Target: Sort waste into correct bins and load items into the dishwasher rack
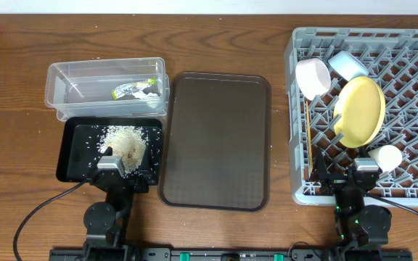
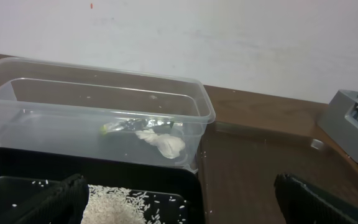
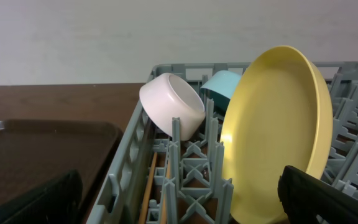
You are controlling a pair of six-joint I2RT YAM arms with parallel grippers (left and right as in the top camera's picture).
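The grey dishwasher rack at the right holds the white bowl, the light blue bowl, the yellow plate on edge, the small white cup and the wooden chopsticks. The wrapper lies in the clear tub. The rice heap lies in the black tray. My left gripper is open and empty over the tray's near edge. My right gripper is open and empty over the rack's near left corner, facing the plate and the white bowl.
A large dark brown serving tray lies between the bins and the rack. A white crumpled scrap lies by the wrapper in the tub. The wooden table runs behind everything to a white wall.
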